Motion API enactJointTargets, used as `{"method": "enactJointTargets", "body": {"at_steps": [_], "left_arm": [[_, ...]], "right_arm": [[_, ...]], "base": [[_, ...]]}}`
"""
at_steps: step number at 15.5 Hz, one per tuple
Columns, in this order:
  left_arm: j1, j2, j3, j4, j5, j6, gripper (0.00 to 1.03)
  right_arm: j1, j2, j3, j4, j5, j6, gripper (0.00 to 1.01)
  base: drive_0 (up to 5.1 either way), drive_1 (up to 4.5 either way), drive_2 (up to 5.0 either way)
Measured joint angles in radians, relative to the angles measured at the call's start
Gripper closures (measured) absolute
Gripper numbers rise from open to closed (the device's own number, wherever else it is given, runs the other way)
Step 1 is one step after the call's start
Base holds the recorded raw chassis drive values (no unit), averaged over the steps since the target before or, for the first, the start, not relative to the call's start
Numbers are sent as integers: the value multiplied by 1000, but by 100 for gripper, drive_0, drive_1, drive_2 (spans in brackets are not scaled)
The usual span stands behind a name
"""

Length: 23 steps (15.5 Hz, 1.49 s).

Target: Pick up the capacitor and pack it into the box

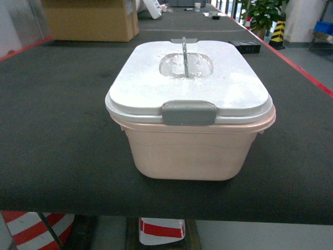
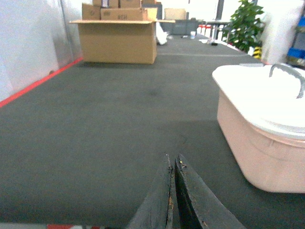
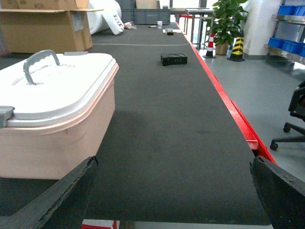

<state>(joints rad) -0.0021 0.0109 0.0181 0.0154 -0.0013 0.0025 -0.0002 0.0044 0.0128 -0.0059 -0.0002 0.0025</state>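
Box sits lidded, clasp latched, on the dark counter; left gripper pressed together beside it, right gripper spread wide, both empty.

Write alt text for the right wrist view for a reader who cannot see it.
A pale pink box with its white lid on and a grey handle raised stands at left on a dark mat-covered table. The right tool is open, its dark fingers at the bottom corners. Farther back are a small black object and a cardboard carton.
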Motion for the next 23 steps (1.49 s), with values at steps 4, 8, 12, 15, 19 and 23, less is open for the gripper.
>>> {"method": "enactJointTargets", "body": {"at_steps": [4,8,12,15,19,23], "left_arm": [[2,0,-5,-16,0,-2,97],[2,0,-5,-20,1,-2,67],[2,0,-5,-20,1,-2,15],[2,0,-5,-20,1,-2,5],[2,0,-5,-20,1,-2,5],[2,0,-5,-20,1,-2,5]], "right_arm": [[0,0,0,0,0,0,3],[0,0,0,1,0,0,3],[0,0,0,0,0,0,3],[0,0,0,1,0,0,3],[0,0,0,1,0,0,3],[0,0,0,1,0,0,3]], "base": [[0,0,0],[0,0,0],[0,0,0],[0,0,0],[0,0,0],[0,0,0]]}}
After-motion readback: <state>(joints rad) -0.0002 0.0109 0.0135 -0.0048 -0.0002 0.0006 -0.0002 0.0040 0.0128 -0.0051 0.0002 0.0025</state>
